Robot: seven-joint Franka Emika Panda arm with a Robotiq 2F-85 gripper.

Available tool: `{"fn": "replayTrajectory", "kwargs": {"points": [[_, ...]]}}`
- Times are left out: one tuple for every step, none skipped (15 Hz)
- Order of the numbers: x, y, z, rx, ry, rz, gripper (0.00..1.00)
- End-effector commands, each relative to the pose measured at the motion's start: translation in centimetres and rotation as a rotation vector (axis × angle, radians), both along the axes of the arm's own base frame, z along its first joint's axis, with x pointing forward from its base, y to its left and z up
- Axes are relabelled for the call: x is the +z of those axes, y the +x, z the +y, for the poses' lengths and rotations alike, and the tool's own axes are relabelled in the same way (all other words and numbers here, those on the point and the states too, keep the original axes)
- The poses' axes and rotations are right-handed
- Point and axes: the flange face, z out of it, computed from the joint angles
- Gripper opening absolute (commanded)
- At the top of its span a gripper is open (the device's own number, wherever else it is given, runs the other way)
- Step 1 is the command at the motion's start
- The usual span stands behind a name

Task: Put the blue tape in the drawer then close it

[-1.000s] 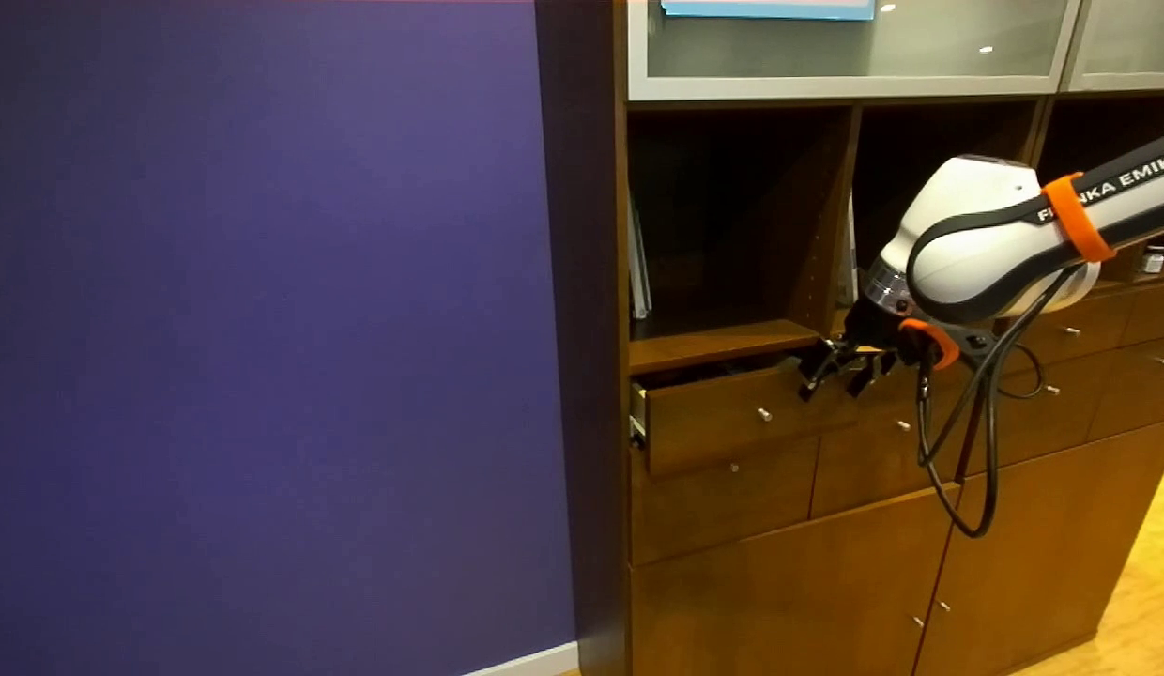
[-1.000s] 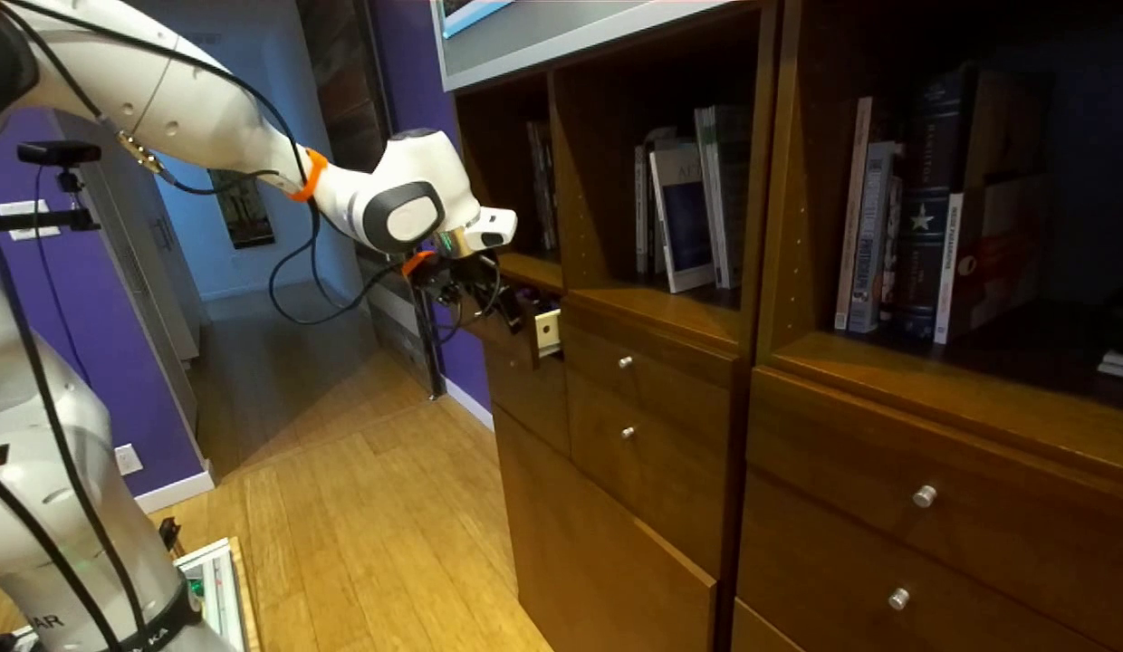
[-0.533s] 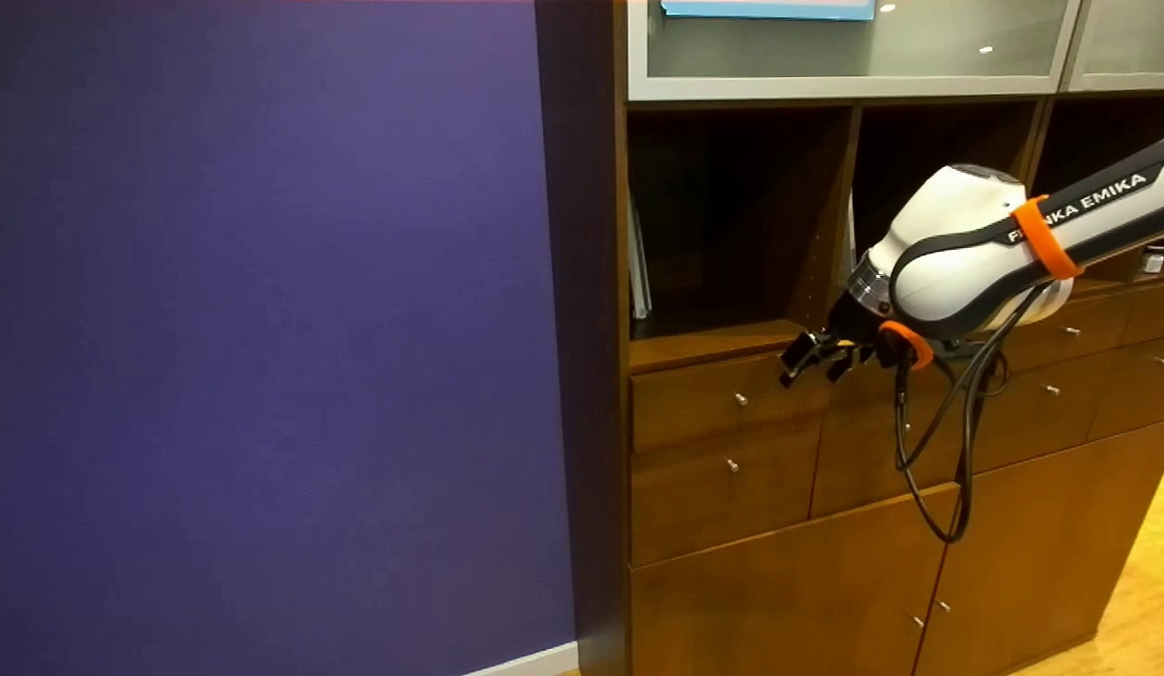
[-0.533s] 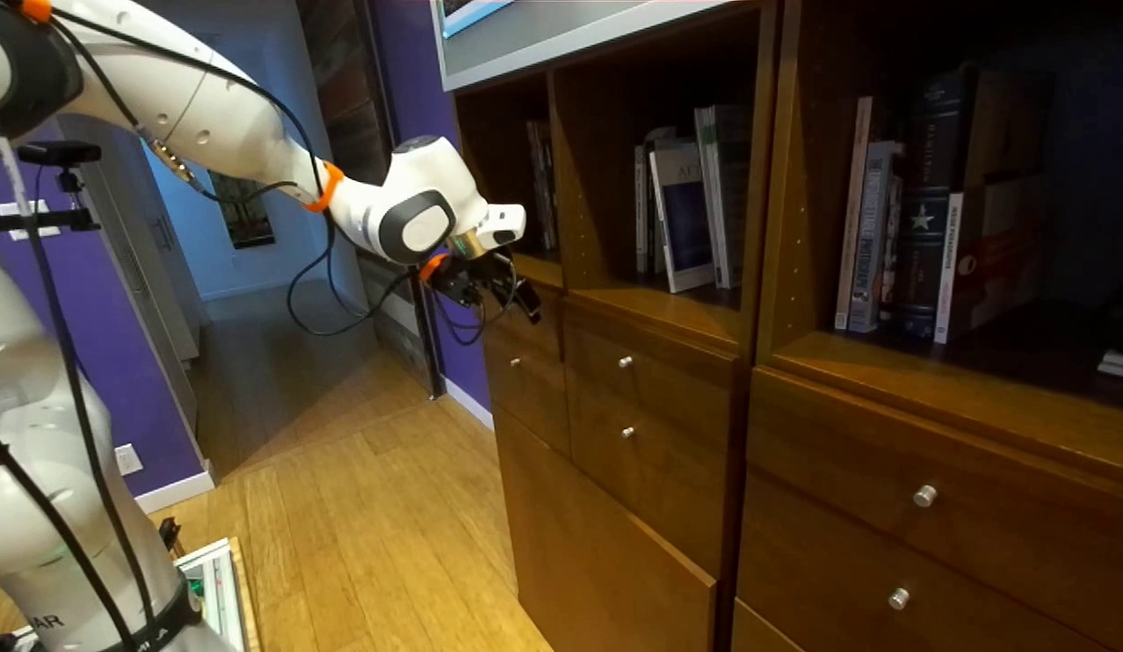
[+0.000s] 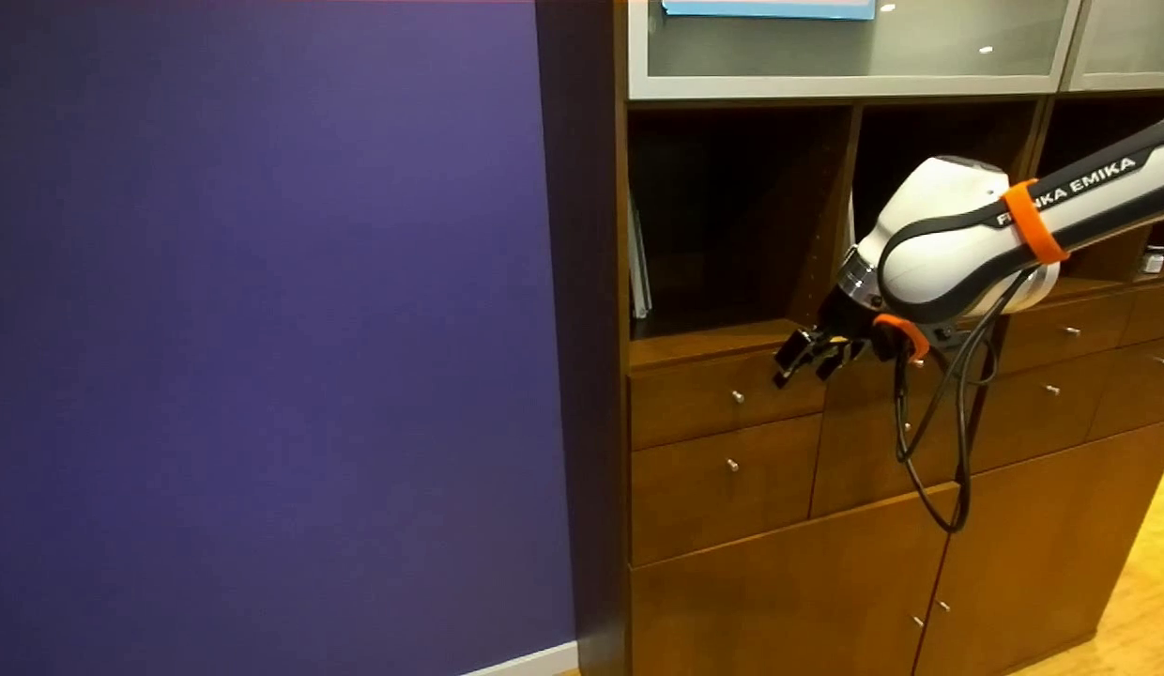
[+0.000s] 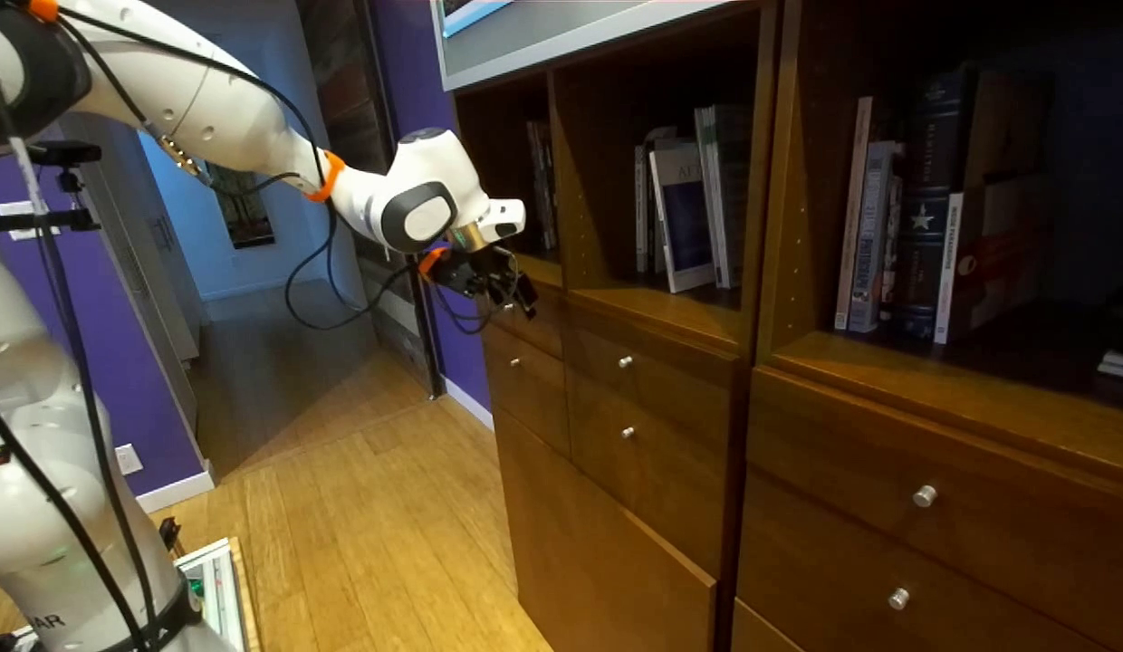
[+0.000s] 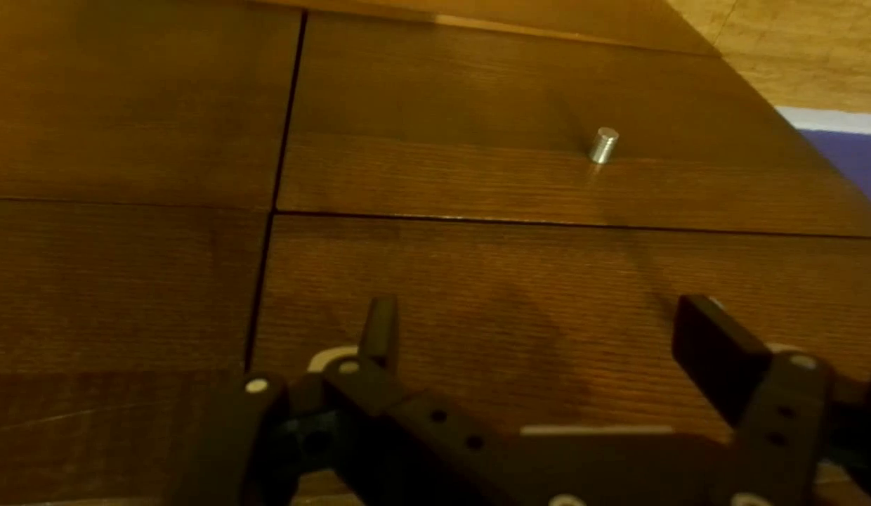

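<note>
The drawer is the top left one in the brown cabinet. Its front looks flush with the cabinet and a small metal knob shows on it. It also shows in an exterior view, partly behind my gripper. My gripper is close in front of the drawer's upper right part. In the wrist view my gripper is open with nothing between the fingers, and the drawer front lies just beyond them. I cannot tell if they touch it. The blue tape is out of view.
A lower drawer with a knob is below, and another drawer is to its right. Open shelves with books are above. A purple wall stands at the cabinet's side. Black cables hang from the arm.
The drawer was pulled out a second ago; it has slid in and now sits flush. My gripper moved in with it towards the cabinet, then rose slightly. It stays open.
</note>
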Motion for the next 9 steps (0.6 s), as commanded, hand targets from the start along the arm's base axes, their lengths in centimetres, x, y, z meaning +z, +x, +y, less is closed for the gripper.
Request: {"fn": "replayTrajectory", "kwargs": {"points": [[3.7, -2.0, -0.3, 0.064, 0.002, 0.092, 1.00], [4.6, -2.7, -0.6, 0.073, -0.011, 0.127, 1.00], [5.3, -3.3, -1.0, 0.074, -0.024, 0.164, 1.00], [5.8, -4.6, -1.7, 0.058, -0.059, 0.206, 1.00], [6.3, -5.9, -2.5, 0.064, -0.070, 0.239, 1.00], [6.9, -7.0, -3.2, 0.053, -0.079, 0.271, 1.00], [7.5, -8.1, -4.0, 0.045, -0.084, 0.287, 1.00], [8.1, -9.1, -4.8, 0.033, -0.092, 0.306, 1.00], [8.7, -10.0, -5.5, 0.026, -0.096, 0.315, 1.00]]}}
